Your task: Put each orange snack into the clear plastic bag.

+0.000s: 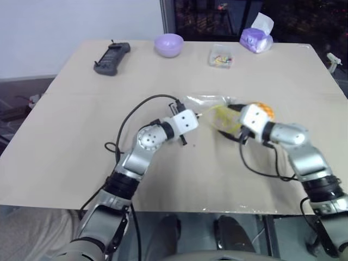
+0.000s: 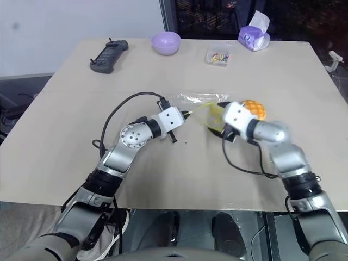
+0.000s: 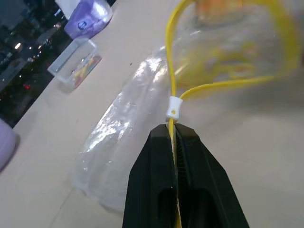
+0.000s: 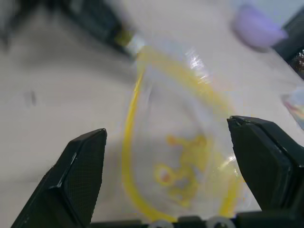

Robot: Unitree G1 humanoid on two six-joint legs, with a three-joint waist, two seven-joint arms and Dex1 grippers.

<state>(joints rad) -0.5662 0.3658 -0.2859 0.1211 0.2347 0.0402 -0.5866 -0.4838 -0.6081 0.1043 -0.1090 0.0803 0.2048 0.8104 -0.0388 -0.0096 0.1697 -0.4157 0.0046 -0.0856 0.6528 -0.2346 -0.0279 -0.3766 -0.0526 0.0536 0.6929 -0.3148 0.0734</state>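
- The left gripper (image 3: 175, 135) has its black jaws clamped on the yellow seal strip of the crinkly clear plastic bag (image 3: 128, 137).
- The bag's mouth gapes; its yellow print is unreadable.
- The right gripper (image 4: 166, 166) hangs with jaws wide apart, empty, facing that mouth.
- The round orange-yellow grid-topped snack (image 2: 254, 109) sits on the beige table (image 1: 65, 136), just beside the right wrist.

A light beige table (image 1: 65, 163) is set against a pale wall (image 1: 54, 27) at its far left corner, while a dark window (image 1: 217, 16) is seen beyond the far edge. Grey floor (image 1: 16, 89) is glimpsed alongside.
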